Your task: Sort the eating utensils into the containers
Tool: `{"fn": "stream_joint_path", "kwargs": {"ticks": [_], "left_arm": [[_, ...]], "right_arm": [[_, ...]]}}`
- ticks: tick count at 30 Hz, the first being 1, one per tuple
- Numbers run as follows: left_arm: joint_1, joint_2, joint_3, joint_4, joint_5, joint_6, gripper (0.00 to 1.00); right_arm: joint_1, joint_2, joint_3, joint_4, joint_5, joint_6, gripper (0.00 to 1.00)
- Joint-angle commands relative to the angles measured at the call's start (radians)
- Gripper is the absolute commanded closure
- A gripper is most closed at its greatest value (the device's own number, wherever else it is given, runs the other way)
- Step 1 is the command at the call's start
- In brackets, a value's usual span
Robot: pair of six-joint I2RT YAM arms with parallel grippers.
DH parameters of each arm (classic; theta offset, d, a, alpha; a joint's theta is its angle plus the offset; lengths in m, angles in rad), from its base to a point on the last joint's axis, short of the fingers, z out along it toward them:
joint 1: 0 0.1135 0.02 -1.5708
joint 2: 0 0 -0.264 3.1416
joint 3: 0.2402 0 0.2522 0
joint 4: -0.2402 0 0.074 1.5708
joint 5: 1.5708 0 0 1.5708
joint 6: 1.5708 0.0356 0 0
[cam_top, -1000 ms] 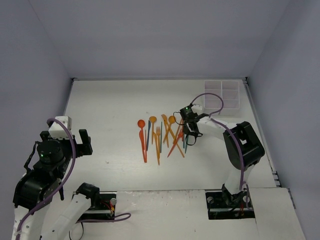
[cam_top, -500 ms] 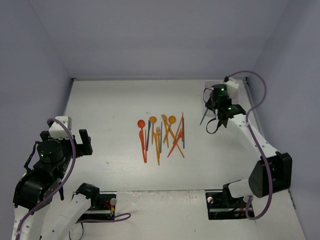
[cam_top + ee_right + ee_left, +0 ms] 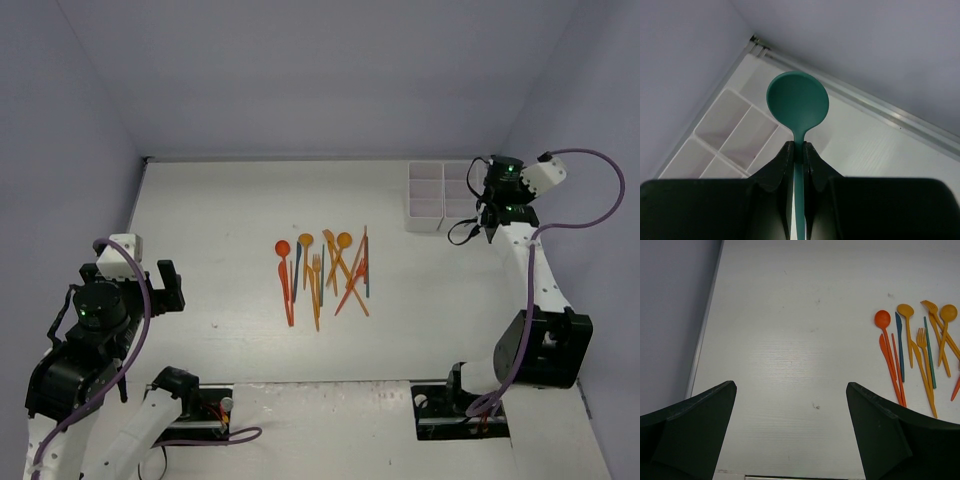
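Observation:
Several orange, red and teal utensils [image 3: 325, 270] lie in a loose pile at the table's middle; they also show at the right of the left wrist view [image 3: 912, 350]. The white six-compartment tray [image 3: 425, 222] stands at the back right. My right gripper [image 3: 485, 210] hovers over the tray's right column. In the right wrist view it [image 3: 797, 145] is shut on the handle of a teal spoon [image 3: 797, 102], with the tray's compartments [image 3: 735, 130] below and to the left. My left gripper [image 3: 790, 385] is open and empty, raised over the table's left side [image 3: 150, 285].
Grey walls close in the table at the back and on both sides. A raised rail [image 3: 865, 102] runs along the table's back edge, close behind the tray. The right arm's purple cable [image 3: 600, 190] loops near the right wall.
My right gripper has lifted the teal spoon from the pile and carried it right and back, to above the tray. The left arm has not moved.

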Motion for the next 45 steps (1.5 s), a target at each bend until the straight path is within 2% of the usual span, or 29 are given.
{"fn": "stream_joint_path", "kwargs": {"ticks": [1, 16, 34, 45], "left_arm": [[-0.005, 0.003, 0.007, 0.035, 0.015, -0.027, 0.1], [-0.005, -0.015, -0.004, 0.045, -0.002, -0.051, 0.1], [-0.005, 0.003, -0.037, 0.119, 0.043, -0.042, 0.1], [-0.005, 0.003, -0.037, 0.119, 0.075, -0.037, 0.1]], "right_arm": [[-0.017, 0.059, 0.05, 0.135, 0.173, 0.067, 1.0], [-0.038, 0.331, 0.219, 0.228, 0.242, 0.069, 1.0], [0.011, 0.416, 0.191, 0.564, 0.158, -0.076, 1.0], [0.03, 0.53, 0.248, 0.651, 0.138, -0.122, 1.0]]}}
